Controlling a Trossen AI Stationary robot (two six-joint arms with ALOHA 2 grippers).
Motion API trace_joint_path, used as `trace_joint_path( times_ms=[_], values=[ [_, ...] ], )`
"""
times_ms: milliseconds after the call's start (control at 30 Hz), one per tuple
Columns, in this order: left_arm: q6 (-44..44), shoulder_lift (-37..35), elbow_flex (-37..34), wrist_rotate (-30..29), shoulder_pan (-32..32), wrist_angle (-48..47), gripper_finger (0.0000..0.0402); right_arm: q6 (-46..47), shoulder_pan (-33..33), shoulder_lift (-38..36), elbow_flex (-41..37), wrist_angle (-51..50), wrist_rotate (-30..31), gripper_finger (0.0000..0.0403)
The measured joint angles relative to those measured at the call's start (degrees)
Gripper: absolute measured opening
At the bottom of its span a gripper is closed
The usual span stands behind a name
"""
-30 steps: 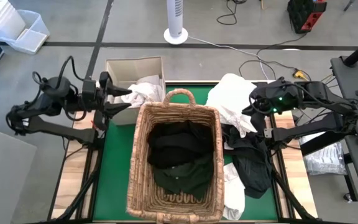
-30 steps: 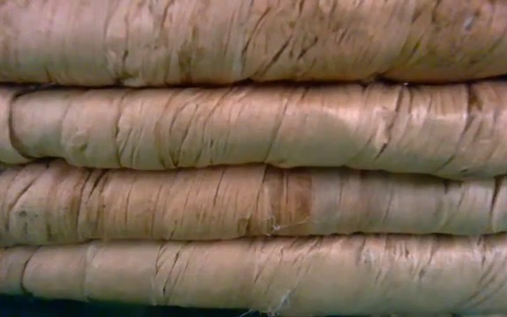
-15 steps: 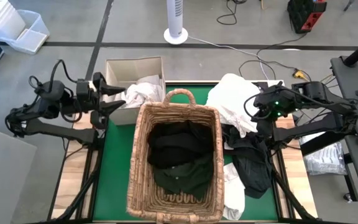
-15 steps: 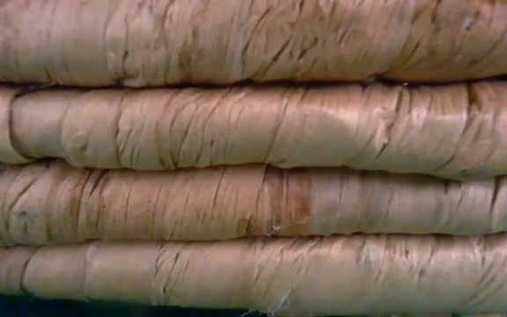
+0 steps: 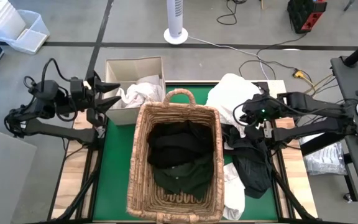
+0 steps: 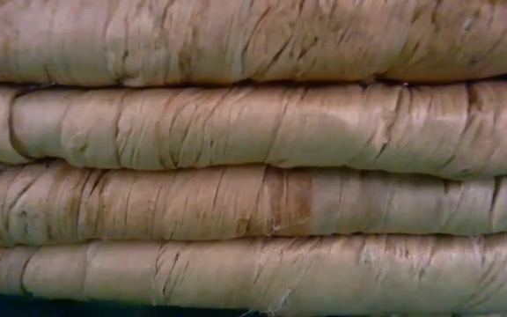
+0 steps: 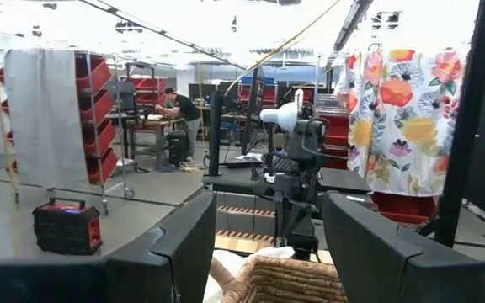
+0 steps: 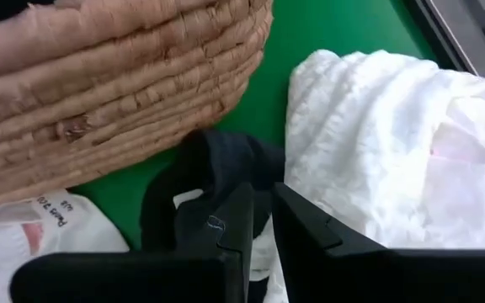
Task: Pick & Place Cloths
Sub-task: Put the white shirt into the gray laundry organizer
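Right gripper [image 8: 259,220] nearly closed, empty, poised over dark cloth [image 8: 217,172] beside white cloth [image 8: 377,135], right of basket [image 5: 174,155], likely for next pick. Left gripper [image 5: 107,94] spread, holding nothing, by box [image 5: 120,67], far left.

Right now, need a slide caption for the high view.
Wicker basket holds dark cloths; right gripper over cloth pile, left gripper open.
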Motion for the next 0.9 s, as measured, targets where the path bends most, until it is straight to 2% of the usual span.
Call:
trace_joint_path(
  times_ms=[133,367,467,700,900],
  values=[
    [-0.1,0.4,0.0,-2.4,0.0,-0.4,0.0196,0.6,0.0,-2.1,-3.5,0.8,-0.4,0.0038],
    [-0.9,0.5,0.0,-4.5,0.0,-0.3,0.0196,5.1,0.0,-8.0,-9.5,0.2,-11.3,0.0038],
    [-1.6,0.5,0.0,-4.6,0.0,-0.3,0.0196,6.8,0.0,-10.0,-12.0,0.0,-14.0,0.0038],
    [-3.5,0.6,0.0,-5.1,0.0,-0.3,0.0196,6.3,0.0,-12.4,-16.1,-0.9,-15.1,0.0038],
    [-3.9,1.1,0.0,-6.8,0.0,0.0,0.0196,5.7,0.0,-12.4,-16.5,-0.5,-15.1,0.0038]
  ],
)
